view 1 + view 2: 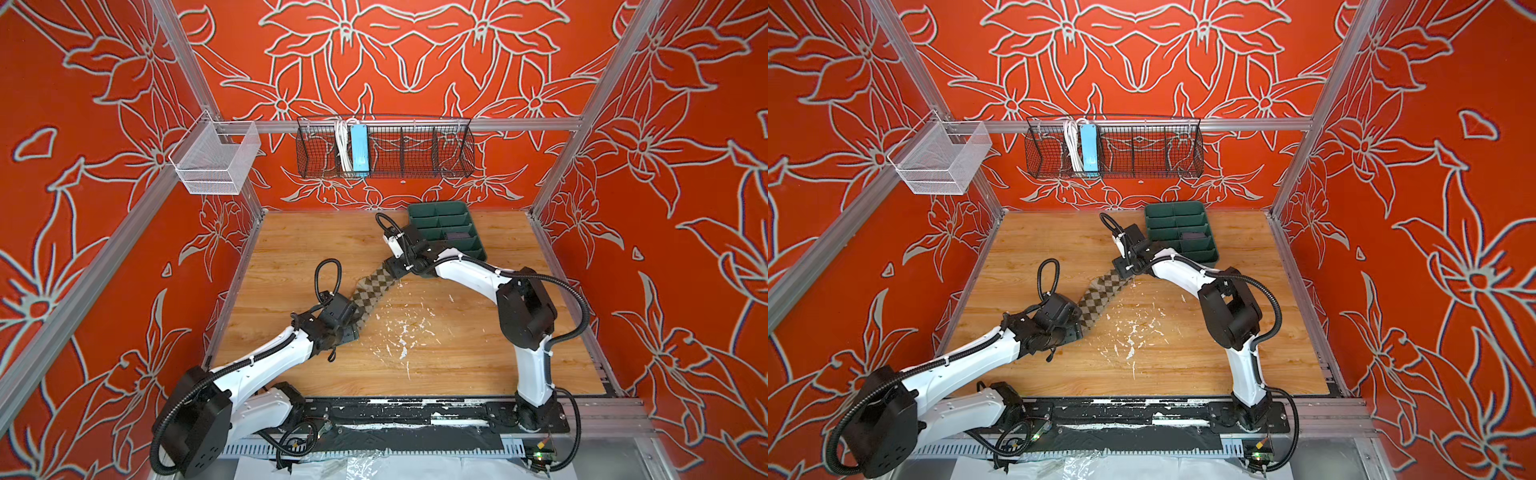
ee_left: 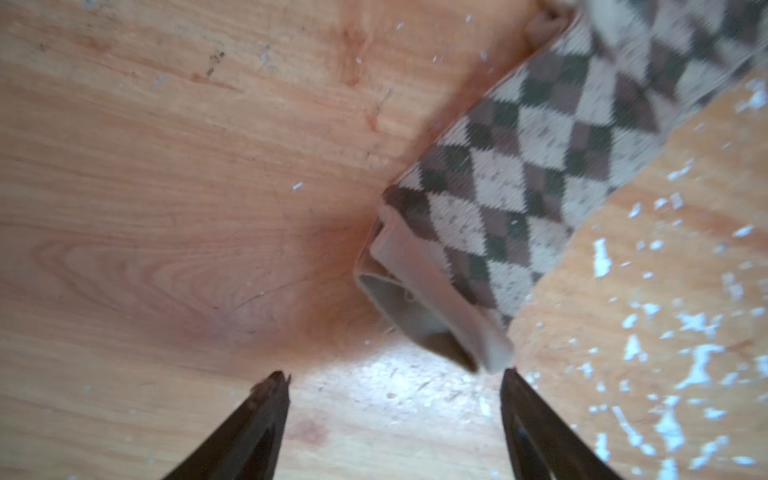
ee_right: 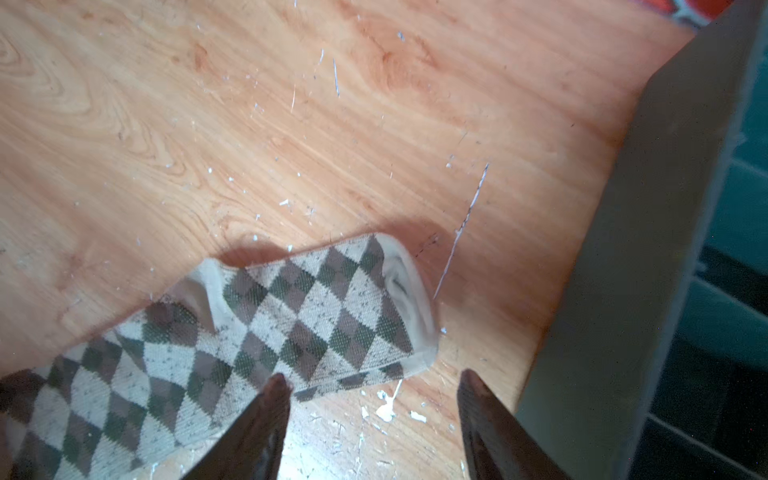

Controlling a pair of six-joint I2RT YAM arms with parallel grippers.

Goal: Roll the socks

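The argyle sock (image 1: 371, 291) lies diagonally across the tabletop (image 1: 457, 365) — cuff before the left gripper (image 2: 395, 379), toe before the right gripper (image 3: 374, 380), both spread and empty.

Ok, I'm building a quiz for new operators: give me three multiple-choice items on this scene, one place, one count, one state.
1. Where does the argyle sock lie? A) in a tray B) on the wooden table C) in a hanging basket
2. How many socks lie on the table? A) one B) two C) three
3. How is the left gripper? A) shut on the sock B) shut, empty C) open, holding nothing
Answers: B, both top views show it on the wood; A, only the argyle one shows; C, its fingers stand apart beside the cuff.
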